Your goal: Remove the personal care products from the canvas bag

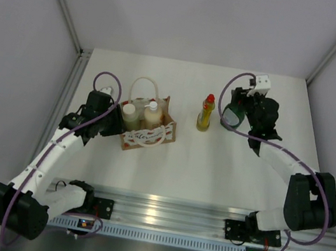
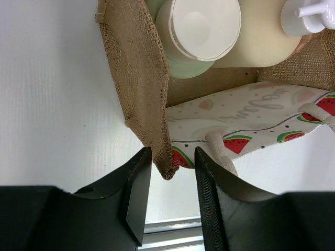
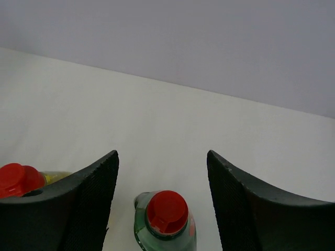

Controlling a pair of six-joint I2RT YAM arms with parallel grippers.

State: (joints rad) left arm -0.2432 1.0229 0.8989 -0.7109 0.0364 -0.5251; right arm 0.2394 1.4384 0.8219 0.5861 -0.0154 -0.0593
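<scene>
Top external view, please: how many products are out of the canvas bag (image 1: pixel 146 139) now?

Two of four, I judge. The slim yellow bottle (image 1: pixel 206 115) stands upright on the desk (image 1: pixel 213 165), well apart from the bag. The flat green bottle (image 3: pixel 166 219) stands just beside it, on the right.

And what is left inside?

The cream pump bottle (image 1: pixel 152 115) and the olive-grey cylinder (image 1: pixel 130 114) with its white cap. Both are upright, side by side, and they fill only part of the bag. So half of the work is left.

Is the green bottle set free?

Yes, I think so. In the right wrist view the right claw (image 3: pixel 162 153) is released. Its fingers stand apart on both sides of the red cap and touch nothing.

And the other arm?

The left claw (image 2: pixel 172 157) is open around the burlap side wall of the bag at its corner. It seems not to grip the bag. Next would be one of the two bottles inside.
</scene>
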